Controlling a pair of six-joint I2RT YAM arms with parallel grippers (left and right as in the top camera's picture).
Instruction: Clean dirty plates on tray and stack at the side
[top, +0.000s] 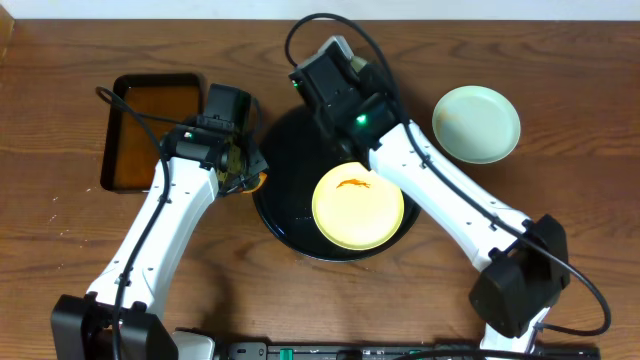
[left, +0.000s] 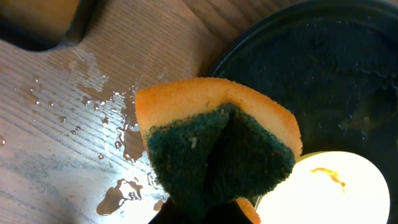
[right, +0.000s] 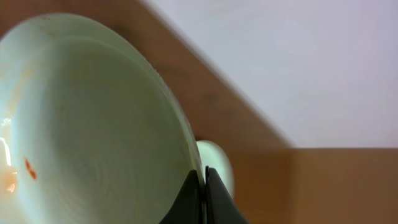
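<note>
A pale yellow plate (top: 358, 207) with an orange smear lies on the round black tray (top: 285, 160). My right gripper (right: 204, 186) is shut on the rim of a mint plate (right: 93, 124), held on edge, with orange spots at its lower left. In the overhead view the right wrist hides that plate above the tray's far side. A second mint plate (top: 476, 123) rests on the table to the right. My left gripper (left: 205, 214) is shut on an orange and green sponge (left: 217, 143), beside the tray's left edge (left: 323, 74) and near the yellow plate (left: 329, 193).
A rectangular black tray of brown liquid (top: 150, 130) stands at the back left. Water puddles and drops (left: 124, 193) lie on the wood between it and the round tray. Both white arms reach in from the front edge.
</note>
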